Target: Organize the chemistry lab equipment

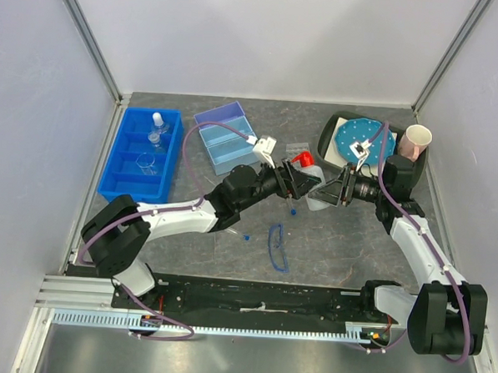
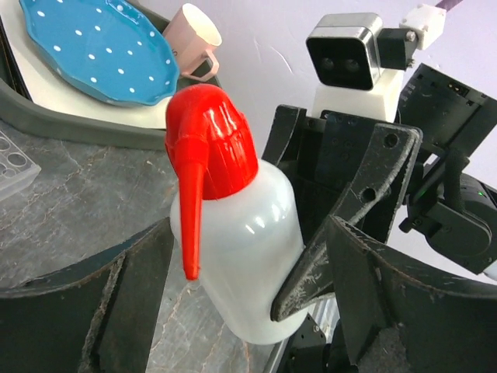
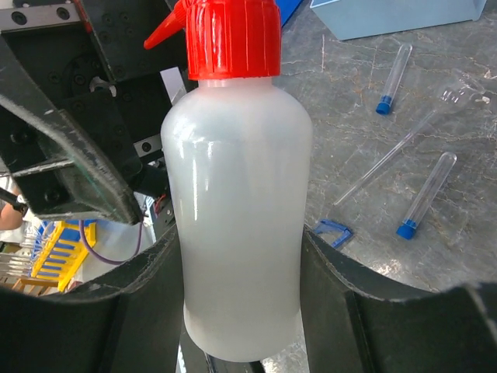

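Observation:
The white squeeze bottle [image 3: 237,202] with its red nozzle cap is held on its side off the table, and my right gripper [image 3: 241,295] is shut on its body, a finger pressed against each side. From the opposite side my left gripper [image 2: 248,303] is open around the same squeeze bottle [image 2: 248,233], and a gap shows between its right finger and the bottle. In the top view the bottle [image 1: 311,171] hangs mid-table between the left gripper [image 1: 298,182] and the right gripper [image 1: 326,190]. Blue-rimmed safety glasses [image 1: 277,246] lie near the front. Blue-capped tubes [image 3: 425,194] and a long-necked glass flask [image 3: 404,148] lie on the table.
A blue divided bin [image 1: 115,150] at the left holds clear flasks [image 1: 157,131]. A light blue tray [image 1: 225,135] sits behind the left arm. At the back right are the blue dotted disc [image 1: 364,141] and a pink cup [image 1: 416,142]. White walls close in three sides.

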